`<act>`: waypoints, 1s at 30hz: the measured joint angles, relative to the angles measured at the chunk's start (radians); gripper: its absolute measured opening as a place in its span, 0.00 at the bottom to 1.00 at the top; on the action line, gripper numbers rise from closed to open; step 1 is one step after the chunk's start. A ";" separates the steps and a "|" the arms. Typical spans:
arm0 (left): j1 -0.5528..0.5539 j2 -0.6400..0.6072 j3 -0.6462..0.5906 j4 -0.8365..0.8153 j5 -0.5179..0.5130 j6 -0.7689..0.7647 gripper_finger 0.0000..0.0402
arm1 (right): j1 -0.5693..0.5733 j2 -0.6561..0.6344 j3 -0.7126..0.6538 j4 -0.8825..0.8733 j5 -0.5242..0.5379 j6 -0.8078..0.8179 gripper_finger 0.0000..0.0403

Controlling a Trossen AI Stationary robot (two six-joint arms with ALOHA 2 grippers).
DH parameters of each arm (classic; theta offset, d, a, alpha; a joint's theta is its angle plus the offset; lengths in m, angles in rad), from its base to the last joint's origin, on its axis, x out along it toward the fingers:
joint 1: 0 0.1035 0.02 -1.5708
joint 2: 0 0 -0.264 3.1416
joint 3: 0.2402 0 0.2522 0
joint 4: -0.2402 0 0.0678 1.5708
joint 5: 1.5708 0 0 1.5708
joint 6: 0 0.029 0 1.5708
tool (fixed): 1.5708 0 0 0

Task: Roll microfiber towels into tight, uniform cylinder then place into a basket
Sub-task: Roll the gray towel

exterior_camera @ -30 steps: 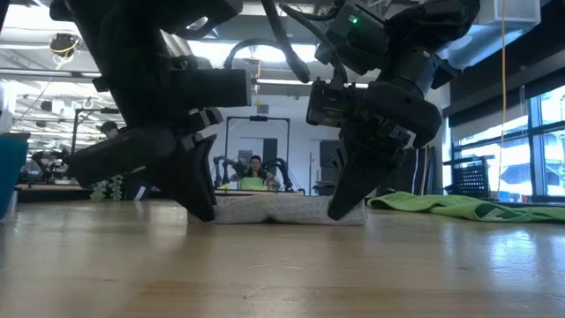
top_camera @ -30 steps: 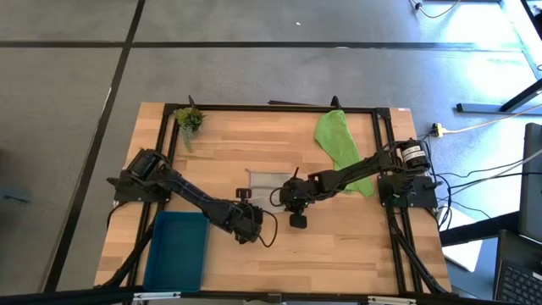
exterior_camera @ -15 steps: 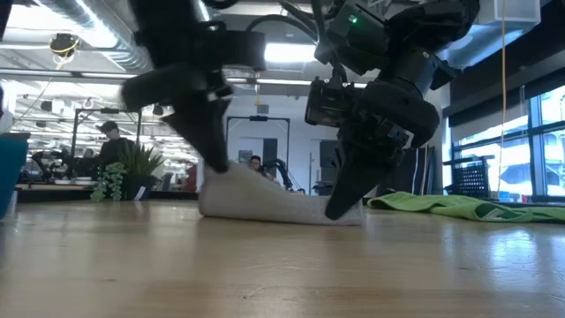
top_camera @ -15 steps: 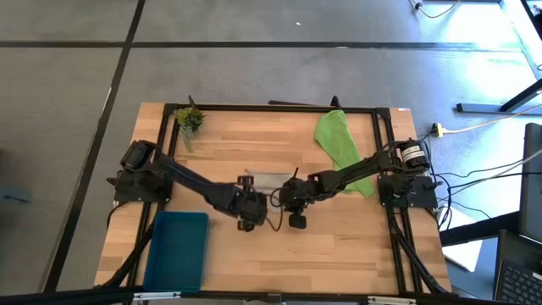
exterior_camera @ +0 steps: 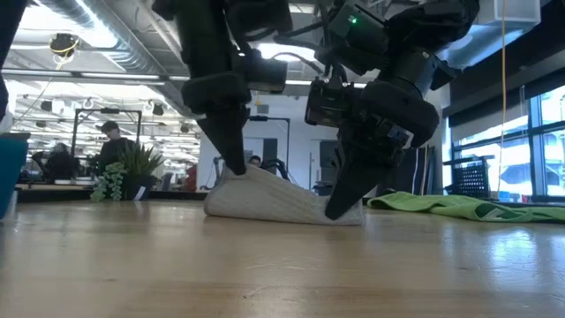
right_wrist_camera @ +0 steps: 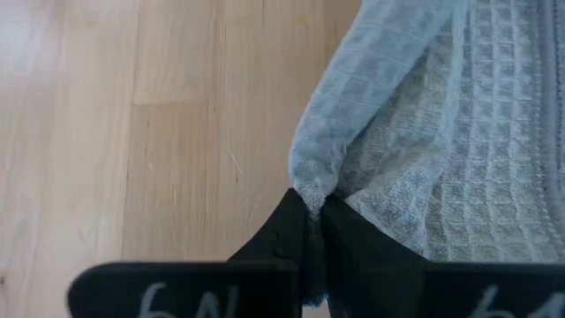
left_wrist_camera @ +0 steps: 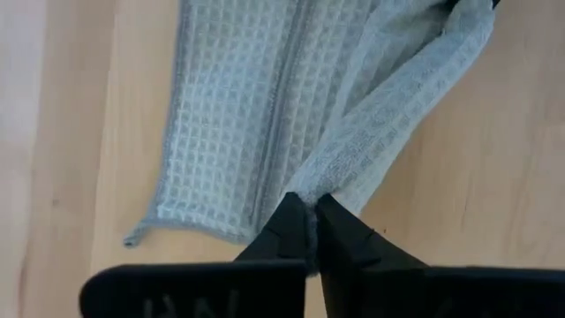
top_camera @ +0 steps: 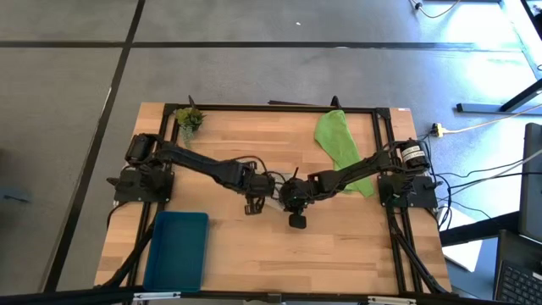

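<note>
- My left pincer [left_wrist_camera: 311, 212] is clenched on the grey towel [left_wrist_camera: 265, 124], fingertips pinching a folded edge; it sits mid-worktop [top_camera: 339, 246], just left of the right pincer.
- In the low view my left pincer [exterior_camera: 237, 166] holds that end of the grey towel [exterior_camera: 274, 201] lifted off the wood, so the cloth slopes down toward the right pincer.
- My right pincer [right_wrist_camera: 311, 216] is clenched on the other end of the same towel [right_wrist_camera: 441, 132], nipping a bunched corner.
- Low view: right pincer [exterior_camera: 340, 208] is down at worktop level, pinning its end of the cloth against the surface.
- High view: both pincers meet at the centre of the worktop, left [top_camera: 256, 196] and right [top_camera: 292, 199] close together; the grey towel is mostly hidden under them.
- Wrist views show the waffle weave lying partly flat on the wood, with a thicker folded strip running between the two grips.
- Green towel [top_camera: 339, 144] lies loose at the far right part of the worktop, partly under my right arm, apart from the grey one.
- Basket [top_camera: 178, 250], teal, sits at the near left corner of the worktop, well apart from both towels.
- Small plant [top_camera: 189, 120] stands at the far left corner.
</note>
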 joint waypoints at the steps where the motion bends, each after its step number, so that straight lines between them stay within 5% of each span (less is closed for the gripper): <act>1: 0.010 0.000 0.000 0.003 0.011 0.001 0.00 | 0.000 0.000 0.000 0.000 0.000 0.000 0.04; 30: 0.060 0.129 -0.005 0.127 -0.093 0.032 0.00 | 0.000 0.000 -0.002 0.002 0.006 -0.026 0.05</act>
